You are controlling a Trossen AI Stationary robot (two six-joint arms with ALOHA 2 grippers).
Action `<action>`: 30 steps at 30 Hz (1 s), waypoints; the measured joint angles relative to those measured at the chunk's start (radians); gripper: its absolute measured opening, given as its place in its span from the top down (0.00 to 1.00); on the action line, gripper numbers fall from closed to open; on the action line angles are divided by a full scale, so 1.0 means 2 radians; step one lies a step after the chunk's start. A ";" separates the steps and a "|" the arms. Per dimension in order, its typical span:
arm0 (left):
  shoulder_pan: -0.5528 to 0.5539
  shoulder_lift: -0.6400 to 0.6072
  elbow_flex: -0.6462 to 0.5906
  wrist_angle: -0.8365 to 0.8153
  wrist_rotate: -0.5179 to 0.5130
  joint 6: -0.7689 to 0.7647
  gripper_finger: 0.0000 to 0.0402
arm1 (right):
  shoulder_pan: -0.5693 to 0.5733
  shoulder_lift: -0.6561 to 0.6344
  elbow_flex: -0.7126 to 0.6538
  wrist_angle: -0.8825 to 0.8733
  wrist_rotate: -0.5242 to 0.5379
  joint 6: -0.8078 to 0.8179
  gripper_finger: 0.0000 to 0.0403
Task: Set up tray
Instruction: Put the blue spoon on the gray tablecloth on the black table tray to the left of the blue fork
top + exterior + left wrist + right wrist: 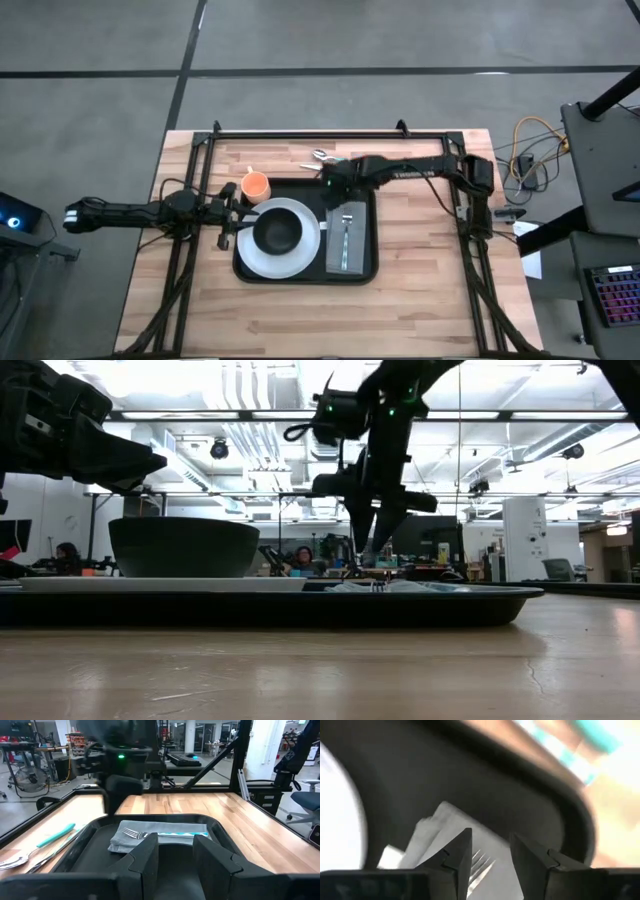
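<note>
Hovering above the far end of the grey folded napkin (347,240), the right gripper (490,851) has its fingers parted and empty over the tines of the metal fork (481,862). The large black rectangular tray (368,270) sits mid-table, carrying a white plate (305,252) with a dark bowl (277,232). The left gripper (228,215) waits at the tray's left edge, fingers apart, close to an orange cup (255,185). Risk: a low sweep could drag fork and napkin askew; loose cutlery (322,160) lies beyond the rim
</note>
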 joint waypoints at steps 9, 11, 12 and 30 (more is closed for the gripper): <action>0.000 0.000 0.000 0.000 0.000 0.000 0.74 | -0.077 0.000 0.000 0.067 -0.039 -0.137 0.63; 0.000 0.000 0.000 0.000 0.000 0.000 0.74 | -0.092 0.000 0.003 0.065 -0.043 -0.165 0.61; 0.000 0.000 0.000 0.000 0.000 0.000 0.74 | -0.099 0.000 0.004 0.065 -0.043 -0.180 0.60; 0.000 0.000 0.000 0.000 0.000 0.000 0.74 | -0.183 0.000 0.007 0.065 -0.080 -0.389 0.54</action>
